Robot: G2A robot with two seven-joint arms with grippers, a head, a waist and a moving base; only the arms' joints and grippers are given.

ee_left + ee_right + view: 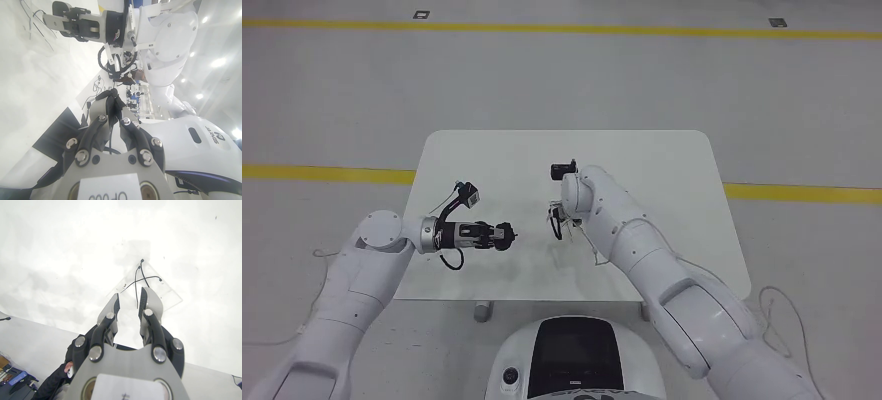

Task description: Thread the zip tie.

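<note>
Straight ahead of the right pincer (pixel 130 291), past its fingertips: a few thin black plastic zip ties (pixel 136 281), crossed over one another on a clear flat plastic sheet (pixel 168 292) lying on the white rounded table (pixel 662 160). Jaws apart there, gripping nothing. One strap in line with the fingers and seen through the gap between them, long axis along the pincer's own reach, so a close from here is judged to bite across the strap's width, not along it. Heads of those ties at the far end, away from the pincer. Off to that pincer's side, clear of the sheet: the left pincer (pixel 113 95), tips aimed toward the right one, pinched shut on what looks like another black zip tie (pixel 111 132), strap trailing back from the pads toward the palm. Too dark at the tips to tell head from tail. Right pincer plainly the nearer to the loose ties, left one already occupied. Coming move judged to hinge on that line-up: either down along the reach onto the strap in the gap, or sideways to meet the held tie for threading. Cannot say which. Risk in the first case: catching two crossed straps at once.
</note>
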